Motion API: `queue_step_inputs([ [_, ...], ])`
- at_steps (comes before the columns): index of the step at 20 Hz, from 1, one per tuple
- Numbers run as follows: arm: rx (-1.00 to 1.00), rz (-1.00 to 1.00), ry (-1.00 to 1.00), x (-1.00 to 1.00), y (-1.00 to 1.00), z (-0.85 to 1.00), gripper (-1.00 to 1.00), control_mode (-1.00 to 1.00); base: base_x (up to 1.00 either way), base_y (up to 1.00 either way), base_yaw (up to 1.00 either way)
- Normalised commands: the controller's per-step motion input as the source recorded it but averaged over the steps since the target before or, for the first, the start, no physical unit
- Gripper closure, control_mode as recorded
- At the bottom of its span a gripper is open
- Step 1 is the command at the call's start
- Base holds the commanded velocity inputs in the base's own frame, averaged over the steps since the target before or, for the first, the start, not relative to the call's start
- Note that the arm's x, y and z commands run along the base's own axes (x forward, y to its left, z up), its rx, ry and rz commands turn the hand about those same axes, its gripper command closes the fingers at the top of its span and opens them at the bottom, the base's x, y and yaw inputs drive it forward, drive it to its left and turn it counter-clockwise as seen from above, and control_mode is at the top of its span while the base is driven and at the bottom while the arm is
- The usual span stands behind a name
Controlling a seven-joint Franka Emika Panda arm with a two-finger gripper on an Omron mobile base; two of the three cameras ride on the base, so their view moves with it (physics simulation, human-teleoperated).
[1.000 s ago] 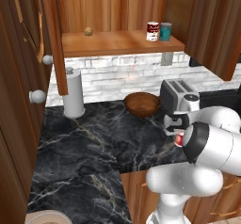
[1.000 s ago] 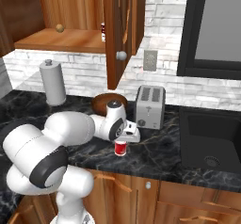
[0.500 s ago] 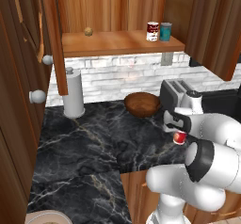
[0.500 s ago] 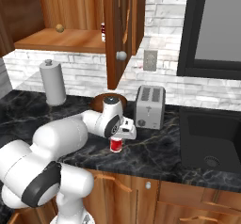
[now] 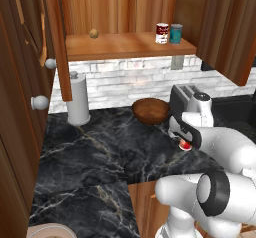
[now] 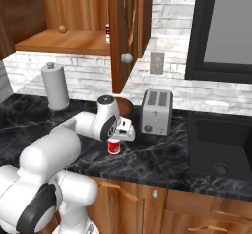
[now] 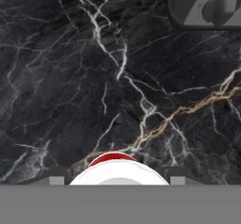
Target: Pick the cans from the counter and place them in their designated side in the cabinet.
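Halfway through the job, by the look of it: one dark-labelled can (image 5: pixel 162 33) already on the cabinet (image 5: pixel 125 46) shelf, standing just beside a teal-blue can (image 5: pixel 175 33). Just above the black marble counter (image 5: pixel 100 147), the gripper (image 6: pixel 114 138) directly above the brighter red can (image 6: pixel 114 146), close to the toaster (image 6: pixel 157 111) and the wooden bowl (image 5: pixel 151 111). Jaws set either side of the tin, seemingly grasping it; contact not fully visible. Left to do: raising this can to the cabinet and shelving it on its proper side.

A kitchen: marble counter (image 6: pixel 162 159), toaster (image 6: pixel 156 112), sink (image 6: pixel 219 147), wooden cabinet (image 5: pixel 125 44).
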Motion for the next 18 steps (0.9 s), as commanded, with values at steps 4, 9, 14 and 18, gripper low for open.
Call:
queue_step_inputs([
  [4,0.00,0.00,-0.04,-0.01,0.24,0.33,1.00,-1.00,0.00,0.00,0.00],
  [9,0.00,0.02,-0.04,-0.01,0.22,0.30,1.00,-1.00,0.00,0.00,0.00],
  [14,0.01,0.03,-0.04,-0.04,0.21,0.32,1.00,-1.00,0.00,0.00,0.00],
  [18,0.01,0.03,-0.04,0.00,0.19,0.32,1.00,-1.00,0.00,0.00,0.00],
])
